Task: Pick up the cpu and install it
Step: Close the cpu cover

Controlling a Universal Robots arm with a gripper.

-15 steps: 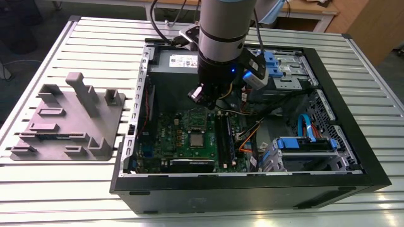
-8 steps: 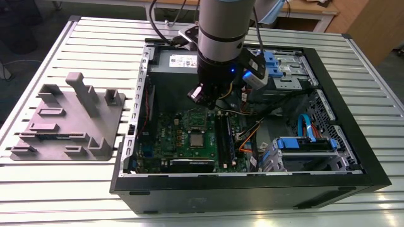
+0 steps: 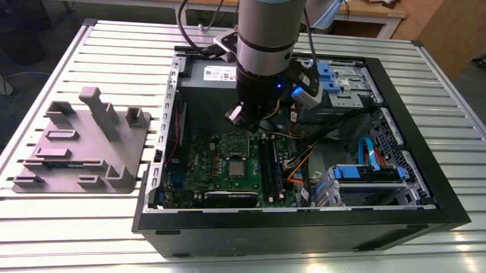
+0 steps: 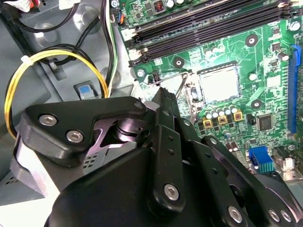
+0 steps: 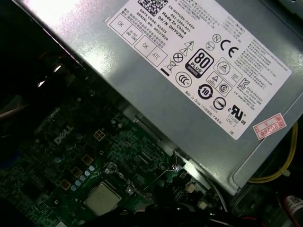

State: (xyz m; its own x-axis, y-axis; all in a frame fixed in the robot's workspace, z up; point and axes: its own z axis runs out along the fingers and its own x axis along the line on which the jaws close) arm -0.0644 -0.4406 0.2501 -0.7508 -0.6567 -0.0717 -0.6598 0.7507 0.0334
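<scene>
On the exterior view's left, the grey tray [image 3: 79, 142] sits on the tabletop [image 3: 83, 227]. Inside the computer case [image 3: 304, 233] the cpu [image 3: 238, 169] lies flat in its socket [image 4: 193, 94], top upward, square, so without long axis. The hand [image 3: 247, 120] hangs near above; it is fully shut. I judge the cpu light, stiff, fragile: hold its edges.

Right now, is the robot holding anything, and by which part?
Nothing: the gripper hangs empty over the motherboard, where the cpu lies apart from it.
</scene>
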